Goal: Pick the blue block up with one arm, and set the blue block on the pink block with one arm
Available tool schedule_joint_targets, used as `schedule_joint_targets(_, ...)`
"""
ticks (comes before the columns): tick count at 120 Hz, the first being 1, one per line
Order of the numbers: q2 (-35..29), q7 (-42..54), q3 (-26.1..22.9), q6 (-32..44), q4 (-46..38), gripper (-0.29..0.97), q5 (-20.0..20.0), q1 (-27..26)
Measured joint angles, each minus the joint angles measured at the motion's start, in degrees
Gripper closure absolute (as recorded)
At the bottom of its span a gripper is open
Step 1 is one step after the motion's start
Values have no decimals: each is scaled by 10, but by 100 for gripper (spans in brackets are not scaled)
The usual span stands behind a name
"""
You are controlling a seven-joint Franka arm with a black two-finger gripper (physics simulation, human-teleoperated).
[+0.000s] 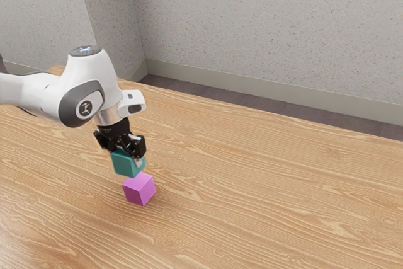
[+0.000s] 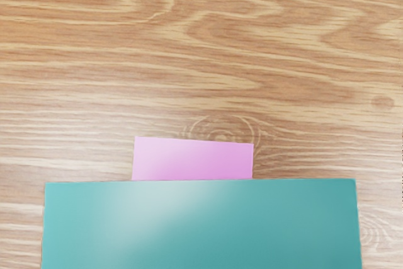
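The arm (image 1: 66,96) is reaching in from the exterior view's left. Its black jaws are pinching the blue-green block (image 1: 128,164) from two sides and holding it clear of the worktop (image 1: 271,174). That block is hanging just above the pink block (image 1: 139,189), which is sitting on the worktop. I cannot tell whether the two are touching. In the wrist view the blue-green block (image 2: 201,225) is covering part of the pink block (image 2: 193,159), and a strip of pink is peeking out beyond its edge.
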Motion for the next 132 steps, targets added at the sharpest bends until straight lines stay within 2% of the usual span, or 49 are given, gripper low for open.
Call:
schedule_joint_targets(43,2,22,1,36,-1,29,1,0)
schedule_joint_targets(66,2,36,21,40,-2,29,1,2)
schedule_joint_targets(132,-9,61,22,38,-12,29,1,0)
